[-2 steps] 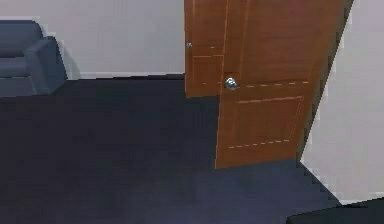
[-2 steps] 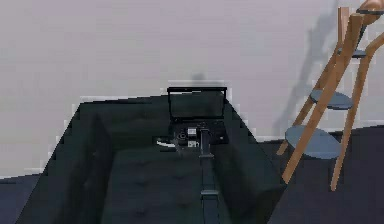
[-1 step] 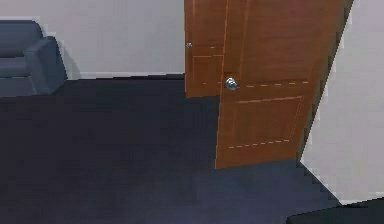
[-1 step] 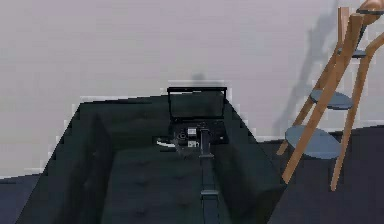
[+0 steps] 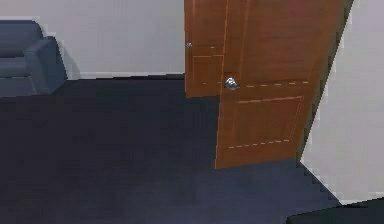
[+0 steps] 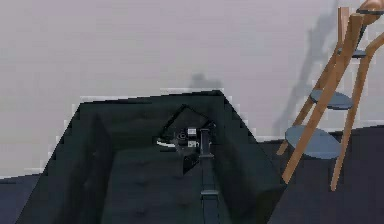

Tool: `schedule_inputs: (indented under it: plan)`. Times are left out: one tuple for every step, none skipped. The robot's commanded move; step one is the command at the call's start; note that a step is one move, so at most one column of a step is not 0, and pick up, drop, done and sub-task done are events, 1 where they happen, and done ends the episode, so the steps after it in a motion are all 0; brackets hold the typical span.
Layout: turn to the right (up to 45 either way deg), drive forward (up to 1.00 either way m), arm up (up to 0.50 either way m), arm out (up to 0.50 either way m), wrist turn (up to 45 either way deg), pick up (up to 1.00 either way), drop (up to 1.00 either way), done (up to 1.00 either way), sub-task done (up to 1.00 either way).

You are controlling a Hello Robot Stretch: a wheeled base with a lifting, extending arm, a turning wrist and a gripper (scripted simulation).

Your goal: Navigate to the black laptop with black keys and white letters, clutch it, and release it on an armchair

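In the arm side view the dark arm bar (image 6: 208,175) rises over a wide dark upholstered seat (image 6: 100,160) that stands against the white wall. The gripper (image 6: 178,143) sits at the bar's far end, in front of the seat's backrest. A flat black slab with a pale edge, maybe the laptop (image 6: 183,124), lies tilted at the gripper against the backrest. I cannot tell whether the gripper holds it or whether it rests on the seat. In the forward view a blue-grey armchair (image 5: 25,60) stands at the far left by the wall.
A brown wooden door (image 5: 265,80) stands ajar in the forward view's right half, with a white wall (image 5: 360,110) beside it and dark floor (image 5: 110,150) stretching to the left. In the arm side view a wooden ladder shelf (image 6: 325,100) with round blue-grey trays leans at the right.
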Motion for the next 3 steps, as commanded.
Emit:
schedule_inputs:
  plan:
    - [0.0, 0.0, 0.1, 0.0, 0.0, 0.0, 0.0, 0.0, 0.0]
    - [0.0, 0.0, 0.0, -0.08, 0.0, 0.0, 0.0, 0.0, 0.0]
    - [0.0, 0.0, 0.0, 0.0, 0.0, 0.0, 0.0, 1.0, 0.0]
